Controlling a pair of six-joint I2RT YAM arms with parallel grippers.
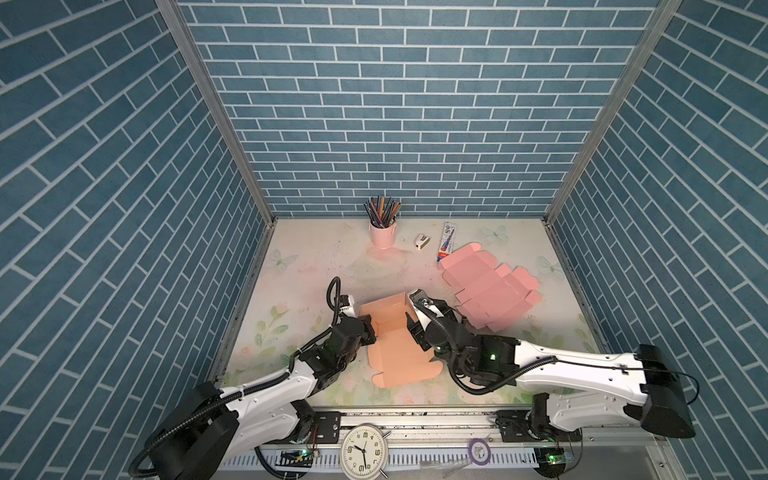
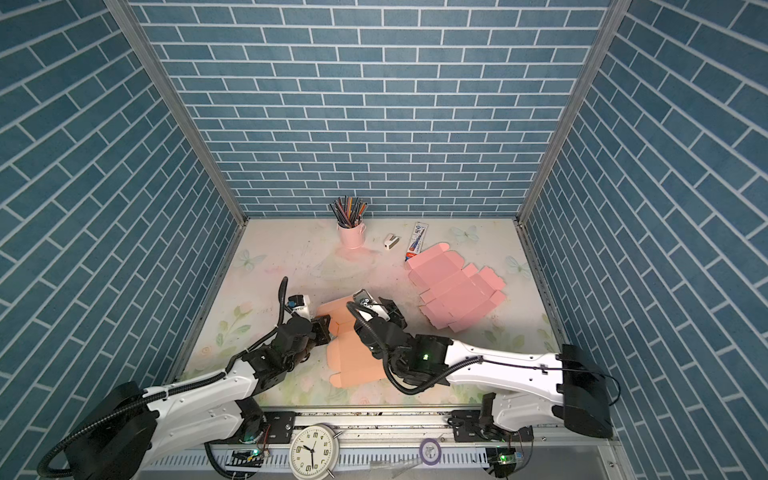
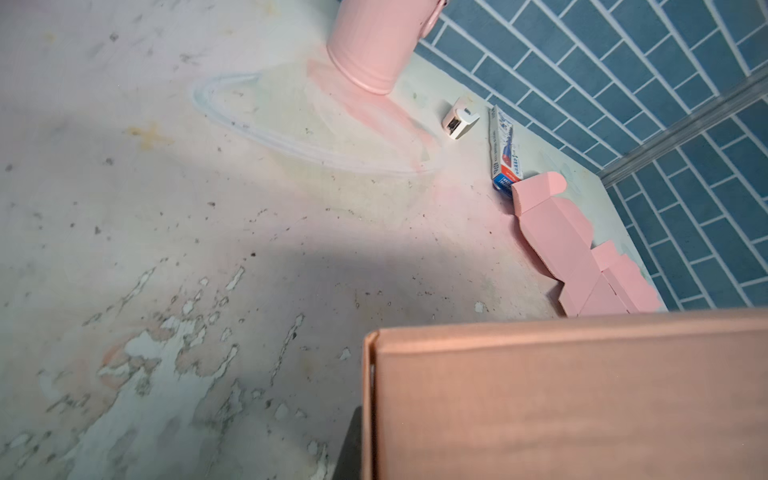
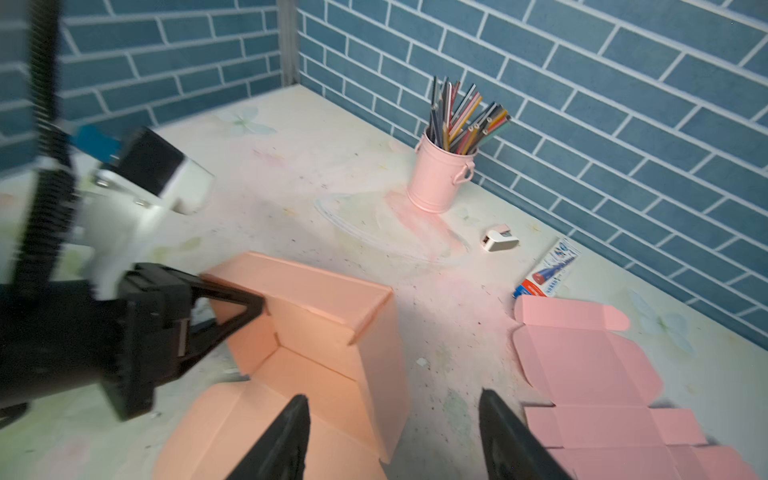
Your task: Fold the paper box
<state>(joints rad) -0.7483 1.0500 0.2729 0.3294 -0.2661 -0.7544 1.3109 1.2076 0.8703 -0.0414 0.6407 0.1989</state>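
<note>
The paper box (image 1: pixel 388 332) is peach card, partly folded, at the front middle of the table in both top views. Its back wall and two side walls stand up, and its lid panel (image 1: pixel 401 370) lies flat toward the front. My left gripper (image 4: pixel 261 306) is shut on the box's left wall, which fills the near part of the left wrist view as the paper box (image 3: pixel 561 395). My right gripper (image 4: pixel 392 397) is open. Its two black fingers are in the air, well above the box and not yet astride its right wall.
A stack of flat pink box blanks (image 1: pixel 488 291) lies to the right of the box, close to the right gripper. A pink cup of pencils (image 1: pixel 382 235), a small white stapler (image 1: pixel 422 241) and a blue-and-white carton (image 1: pixel 448 243) stand along the back. A clock (image 1: pixel 363 451) sits on the front rail.
</note>
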